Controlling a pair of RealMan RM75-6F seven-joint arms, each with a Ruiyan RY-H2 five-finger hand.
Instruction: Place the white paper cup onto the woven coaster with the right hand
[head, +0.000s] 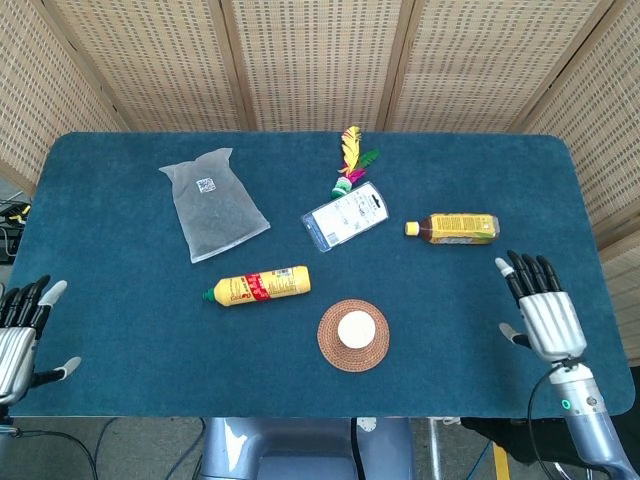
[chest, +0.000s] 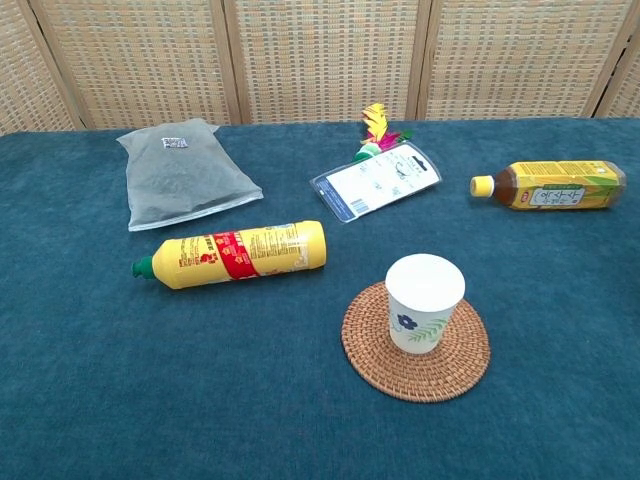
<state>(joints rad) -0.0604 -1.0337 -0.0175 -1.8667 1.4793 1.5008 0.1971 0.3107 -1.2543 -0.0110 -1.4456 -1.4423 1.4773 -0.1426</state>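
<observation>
The white paper cup (chest: 424, 302) with a blue flower print stands upright in the middle of the round woven coaster (chest: 455, 363); from above the cup (head: 354, 329) shows as a white disc on the coaster (head: 331, 349). My right hand (head: 543, 311) is far off to the right near the table's front right corner, fingers spread, holding nothing. At the front left edge my left hand (head: 20, 328) is also open and empty. Neither hand appears in the chest view.
A yellow sauce bottle (head: 259, 286) lies left of the coaster. A tea bottle (head: 455, 228), a blister pack (head: 345, 215), a feathered shuttlecock (head: 350, 159) and a grey pouch (head: 211, 203) lie farther back.
</observation>
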